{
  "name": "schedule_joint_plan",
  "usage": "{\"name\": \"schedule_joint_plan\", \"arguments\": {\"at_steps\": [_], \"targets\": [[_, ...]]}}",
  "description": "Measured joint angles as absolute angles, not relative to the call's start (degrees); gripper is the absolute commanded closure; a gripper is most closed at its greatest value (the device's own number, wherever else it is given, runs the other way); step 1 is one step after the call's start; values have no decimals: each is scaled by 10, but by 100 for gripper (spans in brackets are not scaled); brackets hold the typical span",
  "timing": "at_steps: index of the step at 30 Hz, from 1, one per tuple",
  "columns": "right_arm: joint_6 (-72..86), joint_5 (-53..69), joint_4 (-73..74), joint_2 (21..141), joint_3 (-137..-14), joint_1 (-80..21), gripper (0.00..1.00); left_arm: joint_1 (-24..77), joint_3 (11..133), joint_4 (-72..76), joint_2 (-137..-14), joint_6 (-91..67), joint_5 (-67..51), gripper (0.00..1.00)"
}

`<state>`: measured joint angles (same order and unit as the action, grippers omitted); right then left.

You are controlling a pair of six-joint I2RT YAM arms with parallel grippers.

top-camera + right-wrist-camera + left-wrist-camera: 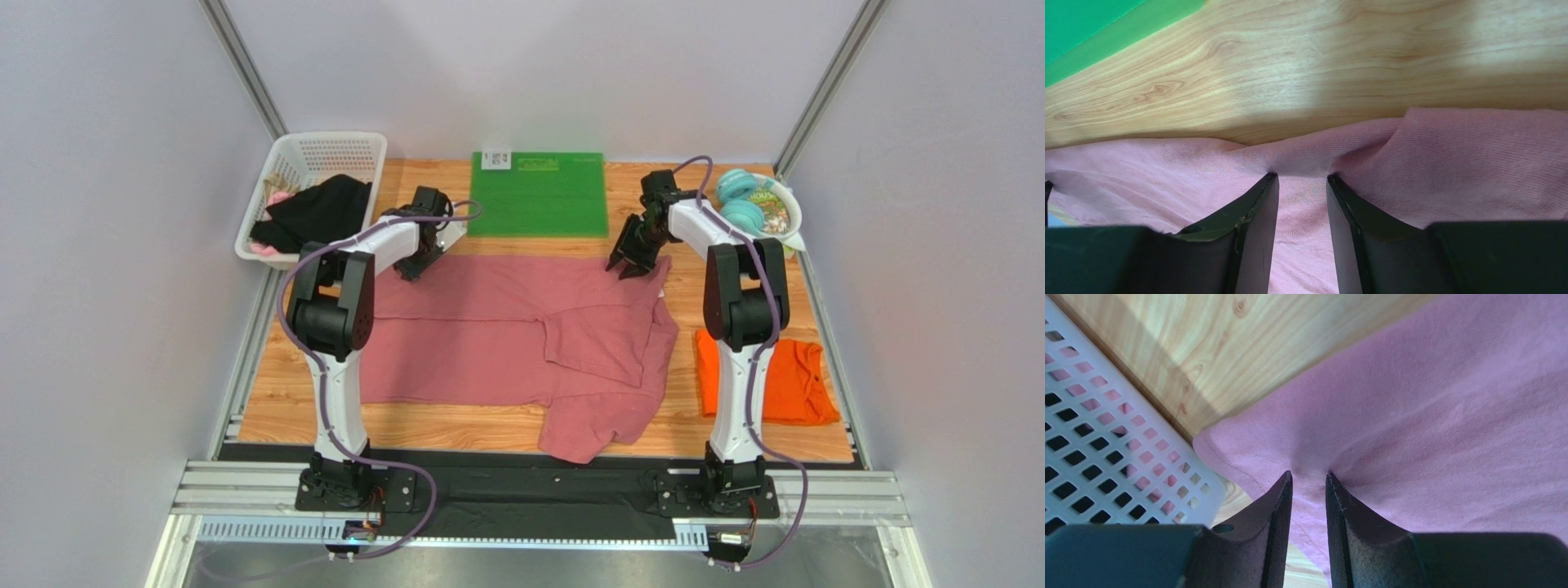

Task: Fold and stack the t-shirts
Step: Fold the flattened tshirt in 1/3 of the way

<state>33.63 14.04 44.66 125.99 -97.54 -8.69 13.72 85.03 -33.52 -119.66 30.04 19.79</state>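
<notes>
Your left end effector [1309,478] and right end effector [1303,179] each press down on the pink shirt [491,328] near its far edge; next, straighten the shirt.

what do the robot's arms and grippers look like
Both the left arm and right arm have white tubular links and bulky black joints. A grey-purple cable loops along each. The left gripper and right gripper have matte black wedge-shaped fingers.
</notes>
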Motion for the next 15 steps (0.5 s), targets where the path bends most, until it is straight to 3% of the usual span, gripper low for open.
{"name": "schedule_joint_plan", "arguments": {"at_steps": [15], "targets": [[332,154,465,1279,-1004,-49,58,137,852,-345,-1195,303,194,67]]}}
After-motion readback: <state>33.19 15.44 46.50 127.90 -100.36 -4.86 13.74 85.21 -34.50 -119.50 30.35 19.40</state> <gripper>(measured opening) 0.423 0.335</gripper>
